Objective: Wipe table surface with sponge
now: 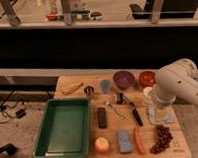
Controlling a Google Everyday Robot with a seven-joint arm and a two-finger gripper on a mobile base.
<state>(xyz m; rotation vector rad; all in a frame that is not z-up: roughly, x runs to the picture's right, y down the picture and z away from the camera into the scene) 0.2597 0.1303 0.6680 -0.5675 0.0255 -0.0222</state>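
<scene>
The worktop (113, 133) is light tan wood. On its left lies a bright green tray (45, 129), with a black remote (101, 117) beside it. Along the near edge are a yellow-orange fruit (101, 144), the blue-grey sponge (126, 141), an orange carrot (139, 140) and dark red grapes (161, 139). At the far side stand a purple bowl (123, 78) and a red bowl (147, 78). The white arm (178, 84) ends in a pale gripper (158, 112), on the right over a pale blue cloth (167, 119).
</scene>
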